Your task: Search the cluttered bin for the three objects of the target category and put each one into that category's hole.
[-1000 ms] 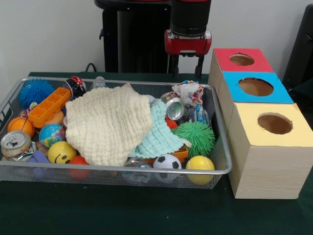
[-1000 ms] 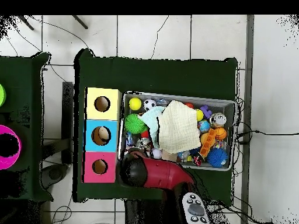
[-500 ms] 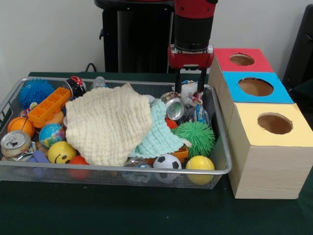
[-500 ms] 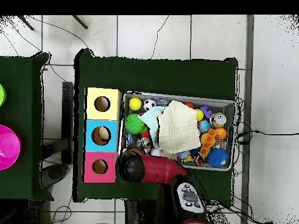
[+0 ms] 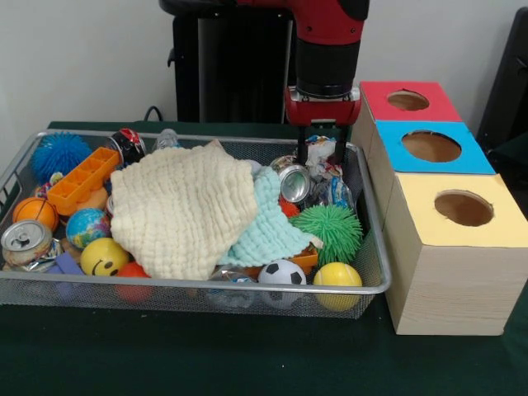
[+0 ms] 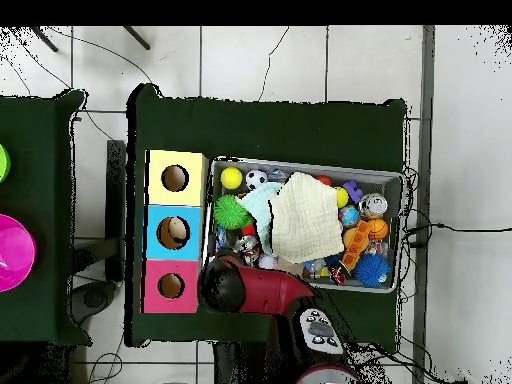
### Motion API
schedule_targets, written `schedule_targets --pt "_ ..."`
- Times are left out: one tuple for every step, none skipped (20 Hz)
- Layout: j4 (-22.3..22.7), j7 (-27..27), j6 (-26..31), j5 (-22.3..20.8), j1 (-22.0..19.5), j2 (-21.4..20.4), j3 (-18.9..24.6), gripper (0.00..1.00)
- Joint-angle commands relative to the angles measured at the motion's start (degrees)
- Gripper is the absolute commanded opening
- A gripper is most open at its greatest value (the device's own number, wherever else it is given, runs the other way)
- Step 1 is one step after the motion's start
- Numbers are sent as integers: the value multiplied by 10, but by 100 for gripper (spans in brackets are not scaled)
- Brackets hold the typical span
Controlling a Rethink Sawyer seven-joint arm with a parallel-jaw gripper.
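My gripper (image 5: 321, 154) hangs at the far right corner of the wire bin (image 5: 190, 285), open, with one finger on each side of a crumpled white wrapper (image 5: 321, 152). A crushed silver can (image 5: 294, 182) lies just in front of it, and another can (image 5: 25, 239) sits at the bin's left end. To the right of the bin stands a wooden box with a red hole (image 5: 407, 101), a blue hole (image 5: 431, 146) and a yellow hole (image 5: 464, 208). From overhead the red arm (image 6: 262, 290) hides the gripper, beside the red hole (image 6: 171, 286).
A cream cloth (image 5: 181, 206) and a mint cloth (image 5: 268, 227) cover the bin's middle. Around them lie a green spiky ball (image 5: 330, 231), a yellow ball (image 5: 337, 276), a soccer ball (image 5: 282, 272), a smiley ball (image 5: 103, 256), an orange tray (image 5: 82, 180) and a blue spiky ball (image 5: 59, 153).
The arm has come down and shifted slightly right. The gripper has gone from above the bin's far rim to down inside it, around the crumpled wrapper.
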Motion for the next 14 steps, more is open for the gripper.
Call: schedule_targets --pt "-51 116 -3 36 5 34 11 100" --pt "-49 116 5 38 6 35 11 100" --pt "-46 118 14 41 6 36 9 100" --pt "-44 117 18 43 4 38 12 100" --pt "-42 118 21 45 4 40 12 100" --pt "-41 119 23 47 4 41 13 100" --pt "-40 118 27 48 6 42 11 100" --pt "-39 118 31 50 8 43 10 100" --pt "-41 116 40 52 11 45 6 100" --pt "-42 115 48 54 14 46 2 100" --pt "-43 114 54 56 18 49 -2 100" --pt "-44 113 58 58 20 52 -5 100" --pt "-44 113 55 60 20 55 -6 100" --pt "-44 113 52 61 20 58 -7 100"
